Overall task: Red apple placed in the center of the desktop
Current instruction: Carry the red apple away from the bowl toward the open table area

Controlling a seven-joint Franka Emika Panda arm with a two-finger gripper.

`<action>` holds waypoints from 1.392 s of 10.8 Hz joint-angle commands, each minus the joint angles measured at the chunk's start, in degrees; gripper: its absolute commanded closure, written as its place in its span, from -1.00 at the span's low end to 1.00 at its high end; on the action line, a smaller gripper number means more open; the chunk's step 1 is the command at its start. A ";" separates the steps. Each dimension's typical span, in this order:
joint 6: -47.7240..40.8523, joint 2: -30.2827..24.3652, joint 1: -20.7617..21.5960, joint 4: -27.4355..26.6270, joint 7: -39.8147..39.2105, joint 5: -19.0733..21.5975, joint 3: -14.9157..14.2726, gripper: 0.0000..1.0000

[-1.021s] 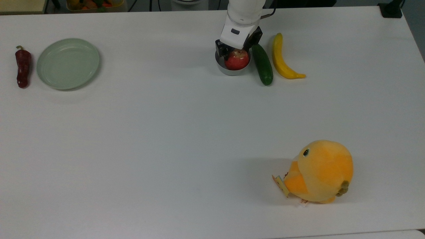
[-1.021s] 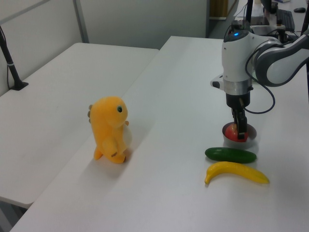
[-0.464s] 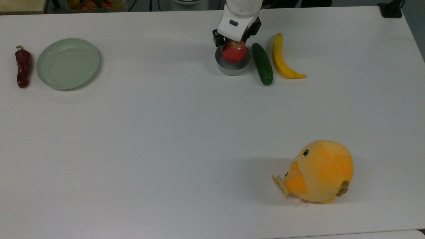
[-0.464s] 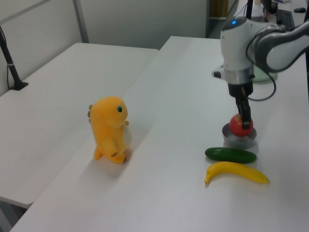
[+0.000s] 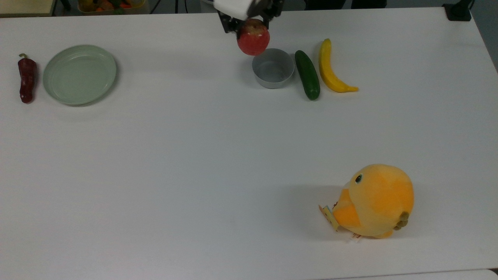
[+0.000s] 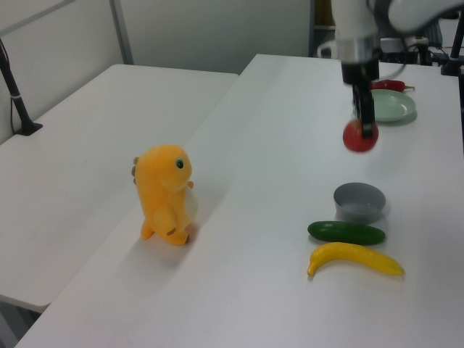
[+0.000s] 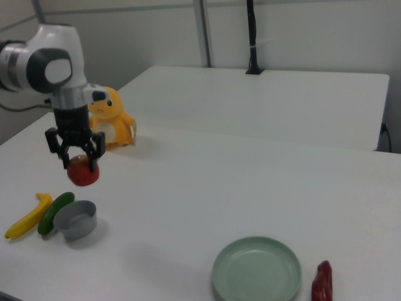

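1. Red apple (image 5: 253,39), clamped between the claw's (image 5: 249,24) fingers, hangs in the air above the desktop (image 5: 218,155), clear of every surface.
2. Below the claw sits the grey bowl (image 5: 273,70), with nothing in it; half a second ago the apple was just above its rim.
3. The green plate (image 5: 79,74), far to the top view's left of the claw, holds nothing.
4. A tag on the orange plush toy (image 5: 375,201) is unreadable.

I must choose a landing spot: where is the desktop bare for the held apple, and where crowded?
The desktop is bare across its middle, between the green plate and the plush toy. Crowded: grey bowl, cucumber and banana.
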 commanded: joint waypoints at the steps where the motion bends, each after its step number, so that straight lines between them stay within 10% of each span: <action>1: -4.72 0.10 0.36 6.25 -3.33 2.27 -4.53 0.46; 15: 24.36 17.22 -3.60 7.58 -7.81 2.97 -11.39 0.46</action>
